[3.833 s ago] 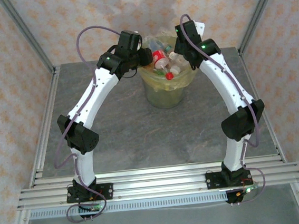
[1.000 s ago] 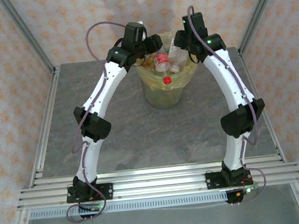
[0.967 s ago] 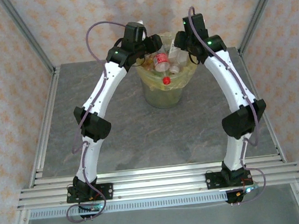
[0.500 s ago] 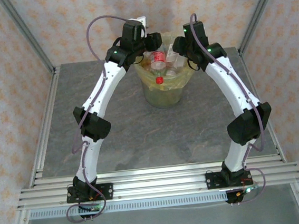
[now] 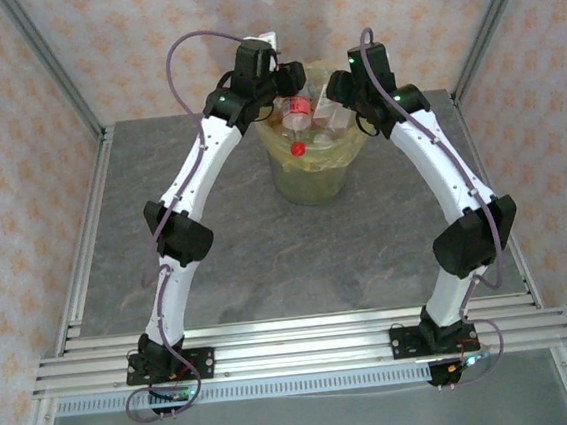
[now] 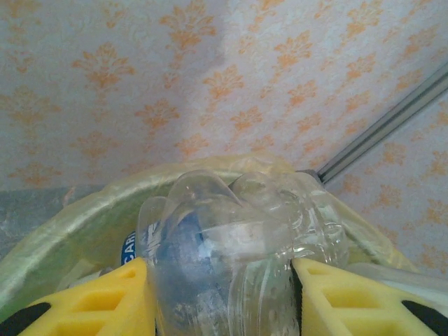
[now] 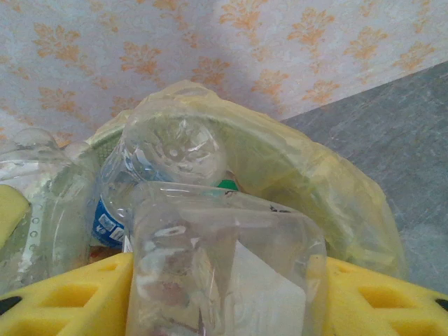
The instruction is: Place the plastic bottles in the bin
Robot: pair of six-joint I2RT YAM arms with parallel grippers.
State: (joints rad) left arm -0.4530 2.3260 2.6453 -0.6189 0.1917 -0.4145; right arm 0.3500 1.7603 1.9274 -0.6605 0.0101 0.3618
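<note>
Yellow pads (image 6: 105, 301) of left gripper (image 6: 221, 297) clamp a crumpled bottle (image 6: 231, 231) — over the bin (image 6: 84, 213). Right gripper (image 7: 224, 297) pinches a labelled bottle (image 7: 217, 238) likewise.

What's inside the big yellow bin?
Plastic bottles, heaped up to the rim of the bin. A red-capped one shows near the top, with clear crumpled ones beside it. The heap covers whatever lies deeper, so the bottom cannot be seen.
</note>
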